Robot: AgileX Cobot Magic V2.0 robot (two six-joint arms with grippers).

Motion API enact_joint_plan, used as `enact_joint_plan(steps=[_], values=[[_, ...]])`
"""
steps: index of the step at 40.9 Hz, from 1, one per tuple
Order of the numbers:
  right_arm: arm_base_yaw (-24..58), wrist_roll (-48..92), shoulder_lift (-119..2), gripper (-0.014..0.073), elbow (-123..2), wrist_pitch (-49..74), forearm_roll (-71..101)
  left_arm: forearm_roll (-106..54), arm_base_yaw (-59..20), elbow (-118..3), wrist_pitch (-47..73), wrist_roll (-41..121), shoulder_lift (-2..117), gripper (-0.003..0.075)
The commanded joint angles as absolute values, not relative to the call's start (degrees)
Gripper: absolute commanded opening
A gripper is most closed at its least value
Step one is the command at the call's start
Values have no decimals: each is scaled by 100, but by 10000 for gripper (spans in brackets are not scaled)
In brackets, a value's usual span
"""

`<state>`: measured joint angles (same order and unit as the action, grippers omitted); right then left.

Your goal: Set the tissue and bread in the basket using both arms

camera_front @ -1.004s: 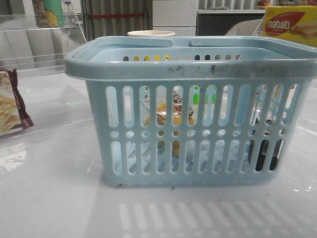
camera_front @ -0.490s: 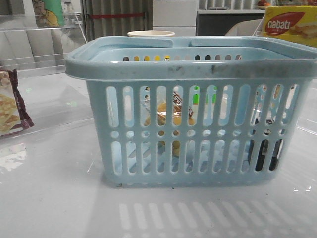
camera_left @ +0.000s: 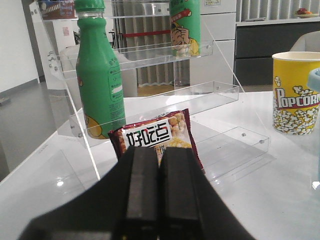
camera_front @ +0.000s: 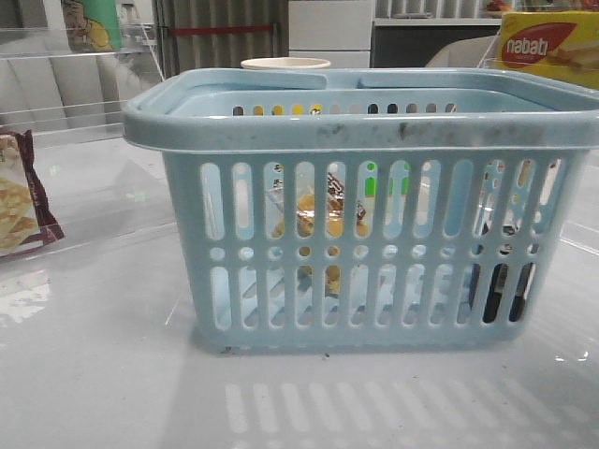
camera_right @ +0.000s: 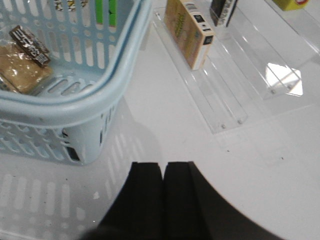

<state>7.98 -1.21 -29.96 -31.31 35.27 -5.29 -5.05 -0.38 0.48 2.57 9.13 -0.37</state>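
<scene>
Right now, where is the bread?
The bread is inside the basket, seen through the slots in the front view, left of centre; the dark tissue is in the basket's right corner.

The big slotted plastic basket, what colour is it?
Light blue, plainest in the front view: the big slotted plastic basket.

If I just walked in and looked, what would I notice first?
The big light-blue basket fills the middle of the table, and through its slots you can spot the golden bread packet and, in the right corner, the dark tissue pack. Off to the left, a tall green bottle stands on a clear shelf, behind a maroon-edged snack bag.
</scene>
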Motion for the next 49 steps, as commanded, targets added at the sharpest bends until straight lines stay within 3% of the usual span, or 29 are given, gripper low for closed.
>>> enact_joint_plan(steps=[1,16,27,49], values=[[505,-100,-2357,57,-2715,2910,-619,-550,-56,39,-247,863,-145,91],[-67,-100,-390,57,-657,1453,-614,-550,-56,39,-247,863,-145,91],[-422,-105,172,57,146,290,-485,-550,-56,39,-247,863,-145,91],[-413,-111,165,57,169,92,-52,-550,-56,39,-247,863,-135,91]])
